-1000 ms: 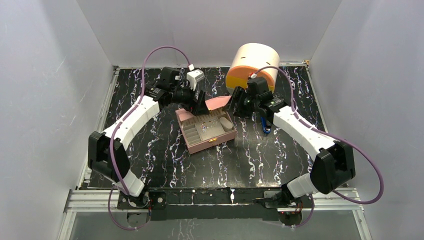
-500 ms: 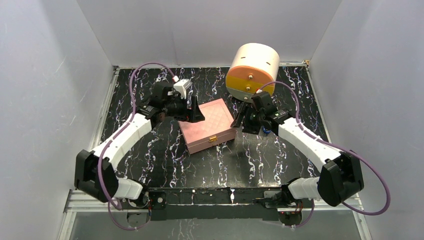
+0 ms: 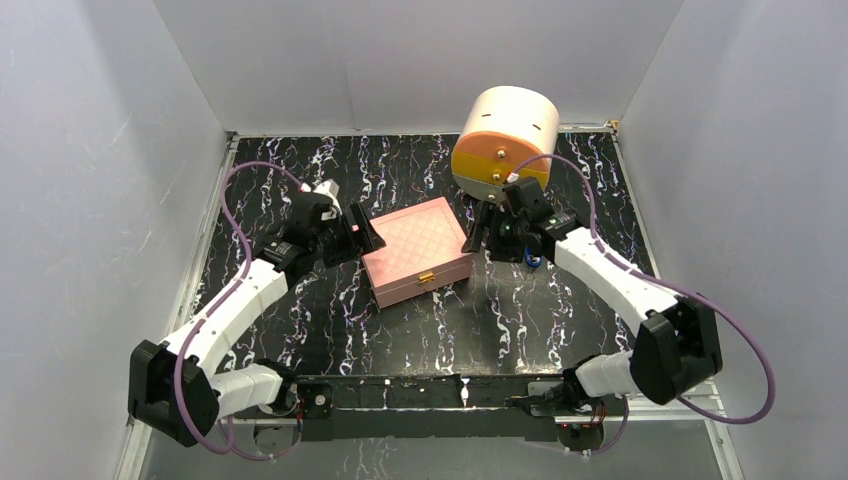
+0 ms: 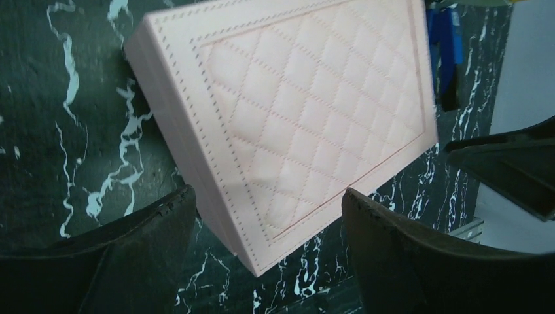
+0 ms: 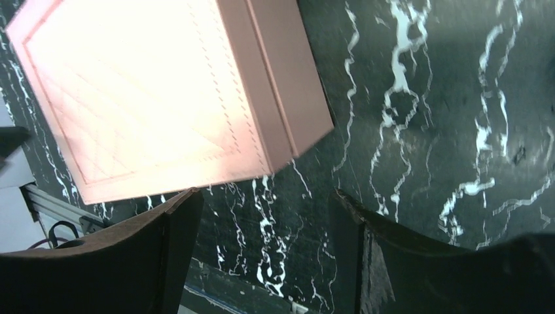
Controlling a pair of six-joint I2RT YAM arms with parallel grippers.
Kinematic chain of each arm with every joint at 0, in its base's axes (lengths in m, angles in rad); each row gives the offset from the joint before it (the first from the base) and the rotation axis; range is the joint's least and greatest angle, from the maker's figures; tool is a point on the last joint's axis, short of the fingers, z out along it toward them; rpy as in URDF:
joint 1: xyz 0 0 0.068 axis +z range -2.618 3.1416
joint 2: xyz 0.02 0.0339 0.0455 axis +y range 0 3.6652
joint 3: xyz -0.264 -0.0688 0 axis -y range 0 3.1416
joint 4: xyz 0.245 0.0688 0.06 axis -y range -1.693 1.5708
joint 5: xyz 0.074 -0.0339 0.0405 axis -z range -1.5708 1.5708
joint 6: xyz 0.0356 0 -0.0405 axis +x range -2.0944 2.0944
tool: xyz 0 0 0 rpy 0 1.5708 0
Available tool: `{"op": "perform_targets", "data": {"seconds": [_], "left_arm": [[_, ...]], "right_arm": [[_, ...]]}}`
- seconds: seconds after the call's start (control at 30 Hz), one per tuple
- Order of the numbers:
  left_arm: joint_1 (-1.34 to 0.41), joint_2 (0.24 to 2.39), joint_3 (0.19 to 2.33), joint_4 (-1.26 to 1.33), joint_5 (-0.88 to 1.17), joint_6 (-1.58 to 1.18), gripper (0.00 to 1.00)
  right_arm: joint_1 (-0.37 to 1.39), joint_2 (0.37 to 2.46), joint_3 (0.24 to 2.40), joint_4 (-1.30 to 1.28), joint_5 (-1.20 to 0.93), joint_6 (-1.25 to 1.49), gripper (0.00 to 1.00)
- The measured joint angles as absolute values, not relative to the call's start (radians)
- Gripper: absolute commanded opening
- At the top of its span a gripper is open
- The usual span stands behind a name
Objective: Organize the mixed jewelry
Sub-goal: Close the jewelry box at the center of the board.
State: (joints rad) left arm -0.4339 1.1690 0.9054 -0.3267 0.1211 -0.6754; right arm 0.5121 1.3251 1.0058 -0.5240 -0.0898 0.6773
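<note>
The mixed jewelry is hidden. The pink quilted box (image 3: 415, 245) lies shut in the middle of the black marble table, with a gold clasp (image 3: 427, 278) on its near side. My left gripper (image 3: 362, 238) hovers open just off the box's left corner. In the left wrist view the box lid (image 4: 307, 104) fills the frame above the left gripper (image 4: 268, 196), which holds nothing. My right gripper (image 3: 478, 238) stands open by the box's right corner. In the right wrist view the box (image 5: 157, 91) lies beyond the right gripper (image 5: 265, 196), with bare table between the fingers.
A big round cream and orange container (image 3: 505, 140) lies on its side at the back right. A blue elongated object (image 3: 532, 262) lies on the table just under my right wrist and also shows as a blue object (image 4: 448, 46) past the box. White walls enclose the table.
One second ago the box stood open with both grippers at its lid; now it is shut. Both grippers have drawn back from it, the left one toward the near left.
</note>
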Motion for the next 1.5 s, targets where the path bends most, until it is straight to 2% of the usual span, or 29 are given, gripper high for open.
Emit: {"op": "perform_targets", "data": {"seconds": [0.2, 0.37, 0.83, 1.13, 1.37, 1.5], "left_arm": [[-0.434, 1.175, 0.815, -0.331, 0.125, -0.76, 0.76], [-0.434, 1.171, 0.78, -0.331, 0.127, -0.781, 0.73], [-0.434, 1.153, 0.709, -0.313, 0.16, -0.805, 0.6], [-0.434, 1.139, 0.66, -0.253, 0.17, -0.838, 0.57], [-0.437, 1.163, 0.652, -0.225, 0.175, -0.872, 0.53], [-0.448, 1.187, 0.654, -0.213, 0.171, -0.883, 0.5]], "right_arm": [[0.498, 1.46, 1.137, -0.52, -0.153, 0.599, 0.75], [0.496, 1.523, 1.145, -0.534, -0.176, 0.57, 0.73], [0.493, 1.565, 1.148, -0.55, -0.21, 0.565, 0.65], [0.484, 1.579, 1.139, -0.539, -0.234, 0.576, 0.61], [0.478, 1.592, 1.117, -0.507, -0.257, 0.597, 0.53], [0.493, 1.604, 1.132, -0.524, -0.227, 0.6, 0.52]]}}
